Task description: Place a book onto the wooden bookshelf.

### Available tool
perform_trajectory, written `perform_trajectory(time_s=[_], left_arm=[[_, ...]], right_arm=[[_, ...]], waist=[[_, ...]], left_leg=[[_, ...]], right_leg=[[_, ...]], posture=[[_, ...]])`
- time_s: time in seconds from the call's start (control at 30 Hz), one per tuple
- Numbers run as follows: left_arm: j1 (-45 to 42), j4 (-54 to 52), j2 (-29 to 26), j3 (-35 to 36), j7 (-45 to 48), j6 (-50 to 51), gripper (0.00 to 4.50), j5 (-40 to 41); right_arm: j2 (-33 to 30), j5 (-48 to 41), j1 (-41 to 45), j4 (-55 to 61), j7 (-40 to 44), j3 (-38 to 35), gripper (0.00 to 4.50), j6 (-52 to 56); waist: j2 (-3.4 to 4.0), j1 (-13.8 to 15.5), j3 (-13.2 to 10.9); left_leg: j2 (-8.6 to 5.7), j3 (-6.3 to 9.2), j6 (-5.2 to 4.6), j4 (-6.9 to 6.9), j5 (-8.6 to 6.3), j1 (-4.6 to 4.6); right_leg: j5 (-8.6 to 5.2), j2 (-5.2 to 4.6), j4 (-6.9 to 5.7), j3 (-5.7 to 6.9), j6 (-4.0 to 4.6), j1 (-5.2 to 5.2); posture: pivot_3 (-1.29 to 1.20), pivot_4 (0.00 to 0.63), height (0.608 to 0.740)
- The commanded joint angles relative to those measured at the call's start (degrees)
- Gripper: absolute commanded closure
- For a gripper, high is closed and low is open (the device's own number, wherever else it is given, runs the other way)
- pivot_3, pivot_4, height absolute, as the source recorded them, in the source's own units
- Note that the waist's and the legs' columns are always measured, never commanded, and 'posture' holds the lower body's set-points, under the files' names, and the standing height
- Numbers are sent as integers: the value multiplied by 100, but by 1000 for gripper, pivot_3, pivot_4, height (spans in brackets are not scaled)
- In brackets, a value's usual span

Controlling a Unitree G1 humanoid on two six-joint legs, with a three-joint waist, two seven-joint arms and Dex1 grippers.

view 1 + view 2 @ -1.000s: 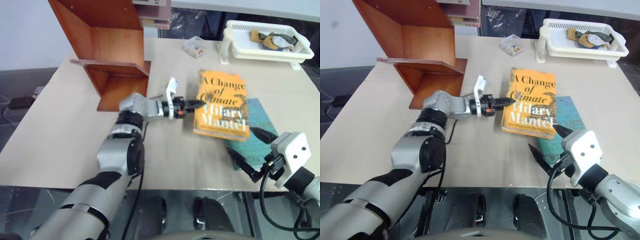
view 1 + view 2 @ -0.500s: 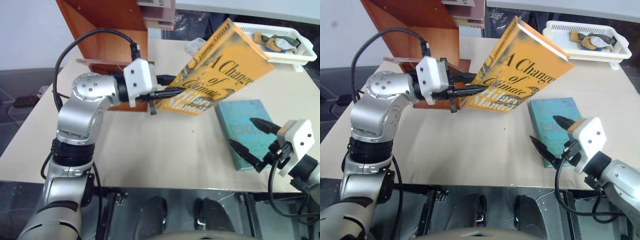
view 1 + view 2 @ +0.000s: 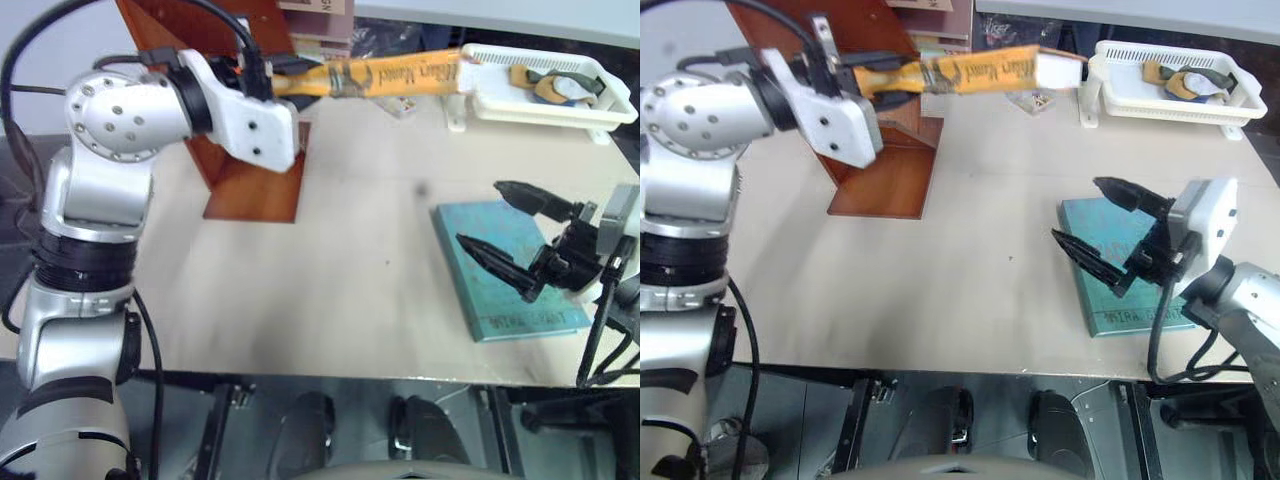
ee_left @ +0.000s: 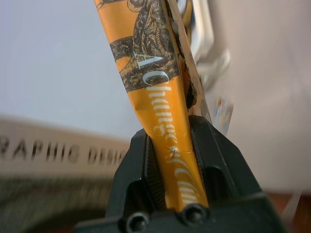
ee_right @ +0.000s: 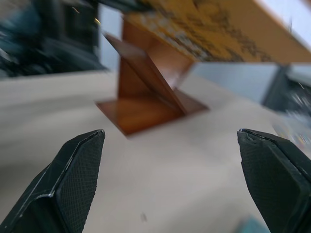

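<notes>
Left eye view: the book [image 3: 385,76] is seen clamped by its spine end in the left tool [image 4: 170,160], whose fingers are closed tight on it, and held spine-on in the air beside the wooden bookshelf [image 3: 235,150], above the surface [image 3: 300,290]. The carrying step appears to be in hand; the next move is judged to call for the book to be lined up with an open compartment and slid in before release. The right tool [image 3: 1105,230] is held wide open and empty over a teal-green book [image 3: 505,270]. "Hilary Mantel" can be read on the spine, and "A Change" in the left wrist view. A white basket tray [image 3: 540,90] is seen at the far edge.
</notes>
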State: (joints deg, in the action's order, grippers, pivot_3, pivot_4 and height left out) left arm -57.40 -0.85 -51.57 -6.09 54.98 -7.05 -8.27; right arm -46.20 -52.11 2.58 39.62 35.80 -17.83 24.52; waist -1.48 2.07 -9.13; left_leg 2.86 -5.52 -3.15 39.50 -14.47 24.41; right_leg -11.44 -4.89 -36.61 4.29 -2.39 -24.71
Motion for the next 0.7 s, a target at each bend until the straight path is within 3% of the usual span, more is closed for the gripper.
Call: perform_trajectory(time_s=[0.03,0.2,0.4,0.57,0.7], left_arm=[[-87,113,-454,118,284,-95,3608,-140],[269,136,-1340,430,659,178,3608,-247],[803,758,-2069,670,832,-457,3608,-166],[990,1237,-2051,500,581,-743,3608,-368],[892,1532,-1660,217,298,-836,3608,-518]], right_arm=[[80,44,183,-195,304,14,0,-136],[264,120,532,-626,602,141,0,-205],[456,474,964,-1137,930,408,0,-344],[536,666,1286,-1237,996,544,0,-365],[636,831,1655,-1340,989,743,0,-305]], waist=[[1,-2,0],[3,-46,-3],[5,-119,-5],[10,-161,-7],[15,-187,-5]], left_leg=[[0,-6,0,0,0,1],[3,-21,1,1,0,4],[16,-20,1,0,0,3],[23,-37,1,-8,0,-23],[36,-68,2,-16,-1,-53]], right_leg=[[0,0,0,0,0,0],[0,0,-2,-1,-1,-6],[-2,4,-6,0,-1,-9],[-2,12,-16,-31,-2,-9],[-3,26,-23,-58,-2,-5]], posture=[[0,150,740],[0,150,740],[0,150,740],[0,150,740],[0,150,740]])
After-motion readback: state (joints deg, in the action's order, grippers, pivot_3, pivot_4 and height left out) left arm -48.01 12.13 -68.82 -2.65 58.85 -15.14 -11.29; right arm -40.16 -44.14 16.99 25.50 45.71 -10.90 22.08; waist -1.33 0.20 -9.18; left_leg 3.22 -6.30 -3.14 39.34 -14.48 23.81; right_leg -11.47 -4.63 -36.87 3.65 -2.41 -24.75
